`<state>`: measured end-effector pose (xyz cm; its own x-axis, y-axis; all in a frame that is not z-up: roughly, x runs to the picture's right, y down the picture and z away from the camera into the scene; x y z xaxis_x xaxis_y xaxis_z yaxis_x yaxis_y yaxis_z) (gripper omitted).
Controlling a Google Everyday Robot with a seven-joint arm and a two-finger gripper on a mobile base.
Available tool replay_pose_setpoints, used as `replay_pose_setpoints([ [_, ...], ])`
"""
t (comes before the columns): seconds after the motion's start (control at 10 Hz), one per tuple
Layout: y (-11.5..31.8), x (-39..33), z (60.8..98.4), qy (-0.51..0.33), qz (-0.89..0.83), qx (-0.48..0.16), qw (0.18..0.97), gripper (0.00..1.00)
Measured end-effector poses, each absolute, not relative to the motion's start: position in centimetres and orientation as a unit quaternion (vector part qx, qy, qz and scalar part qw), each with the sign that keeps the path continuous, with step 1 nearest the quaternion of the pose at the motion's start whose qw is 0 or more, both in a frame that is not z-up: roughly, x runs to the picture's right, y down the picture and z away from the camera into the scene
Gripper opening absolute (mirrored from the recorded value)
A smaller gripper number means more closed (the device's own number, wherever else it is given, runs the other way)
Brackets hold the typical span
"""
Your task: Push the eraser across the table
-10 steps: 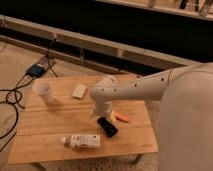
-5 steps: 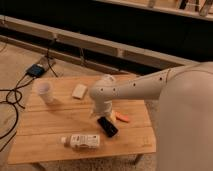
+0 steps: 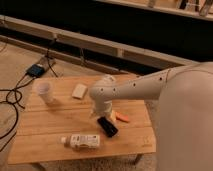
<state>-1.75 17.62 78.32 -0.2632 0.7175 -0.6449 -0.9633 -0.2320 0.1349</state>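
Center frame, low wooden table seen from above. White arm comes in from the right and bends down over the tabletop; gripper points down at the middle of the table, right at the eraser's upper-left end. Contact or not: cannot tell. Whether the gripper is spread or closed: spread. Eraser lies flat, black, set diagonally, right of center toward the lower edge. Carrot just beside it to the upper right. Bottle on its side near the lower edge, left of the eraser and apart from it. Clear cup upright at upper left. Beige block near the top edge. Cables on the floor, left.
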Motion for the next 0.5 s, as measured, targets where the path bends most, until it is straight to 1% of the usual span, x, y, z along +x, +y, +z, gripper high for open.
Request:
replay_pose_setpoints([
  [0.3,17.5,-1.4,78.8,0.266,0.751,-0.23,0.559,0.8],
  [0.5,17.3,0.7,80.7,0.274,0.749,-0.214,0.564,0.8],
])
